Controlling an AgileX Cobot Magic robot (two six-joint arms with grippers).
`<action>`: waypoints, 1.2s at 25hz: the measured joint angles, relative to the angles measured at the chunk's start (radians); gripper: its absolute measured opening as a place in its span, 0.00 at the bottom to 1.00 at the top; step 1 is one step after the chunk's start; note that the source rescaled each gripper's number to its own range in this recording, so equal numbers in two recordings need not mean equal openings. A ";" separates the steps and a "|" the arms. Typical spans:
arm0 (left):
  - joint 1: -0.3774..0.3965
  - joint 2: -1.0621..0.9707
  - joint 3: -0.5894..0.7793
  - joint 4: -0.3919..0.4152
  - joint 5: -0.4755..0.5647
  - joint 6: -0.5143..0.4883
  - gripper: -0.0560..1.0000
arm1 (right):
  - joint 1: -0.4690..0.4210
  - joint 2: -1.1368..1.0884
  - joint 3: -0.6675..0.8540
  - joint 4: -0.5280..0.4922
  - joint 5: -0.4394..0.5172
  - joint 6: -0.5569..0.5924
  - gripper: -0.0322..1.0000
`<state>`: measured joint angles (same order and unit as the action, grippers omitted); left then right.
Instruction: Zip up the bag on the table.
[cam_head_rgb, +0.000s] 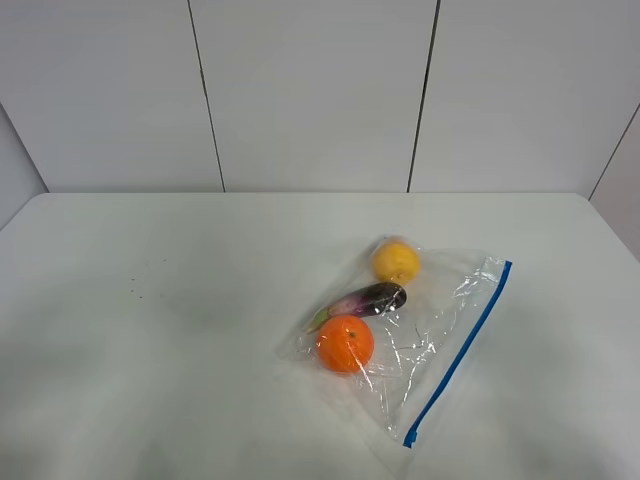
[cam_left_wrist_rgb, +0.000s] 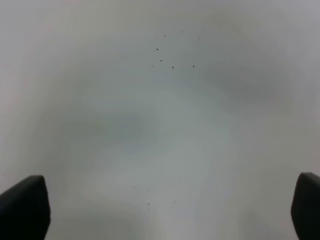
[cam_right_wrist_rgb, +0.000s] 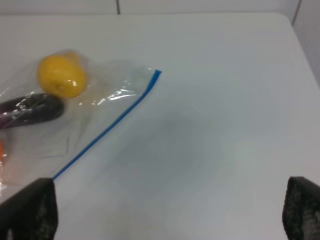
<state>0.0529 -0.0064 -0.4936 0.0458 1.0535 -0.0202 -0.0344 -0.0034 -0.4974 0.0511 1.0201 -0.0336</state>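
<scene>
The clear crinkly bag (cam_head_rgb: 425, 325) lies flat on the white table (cam_head_rgb: 150, 300), right of centre in the high view. Its blue zipper strip (cam_head_rgb: 458, 352) runs along the right edge. Inside are a yellow fruit (cam_head_rgb: 396, 262), a purple one (cam_head_rgb: 368, 299) and an orange one (cam_head_rgb: 345, 343). Neither arm appears in the high view. My right gripper (cam_right_wrist_rgb: 170, 212) is open above the table, its fingers spread wide, with the bag (cam_right_wrist_rgb: 100, 110) and zipper strip (cam_right_wrist_rgb: 107, 127) ahead of one finger and apart from it. My left gripper (cam_left_wrist_rgb: 170, 210) is open over bare table (cam_left_wrist_rgb: 160, 125).
A few tiny dark specks (cam_left_wrist_rgb: 170, 55) mark the tabletop under the left gripper. A white panelled wall (cam_head_rgb: 320, 90) stands behind the table's far edge. The table's right edge (cam_right_wrist_rgb: 300, 45) shows in the right wrist view.
</scene>
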 joint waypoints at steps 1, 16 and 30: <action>0.000 0.000 0.000 0.000 0.000 0.000 1.00 | 0.000 0.000 0.000 -0.019 0.000 0.027 1.00; 0.000 0.000 0.000 0.000 0.000 0.000 1.00 | 0.000 0.000 0.005 -0.051 -0.001 0.072 1.00; 0.000 0.000 0.000 0.000 0.000 0.000 1.00 | 0.000 0.000 0.005 -0.051 -0.001 0.073 1.00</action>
<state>0.0529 -0.0064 -0.4936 0.0458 1.0535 -0.0202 -0.0344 -0.0034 -0.4924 0.0000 1.0193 0.0392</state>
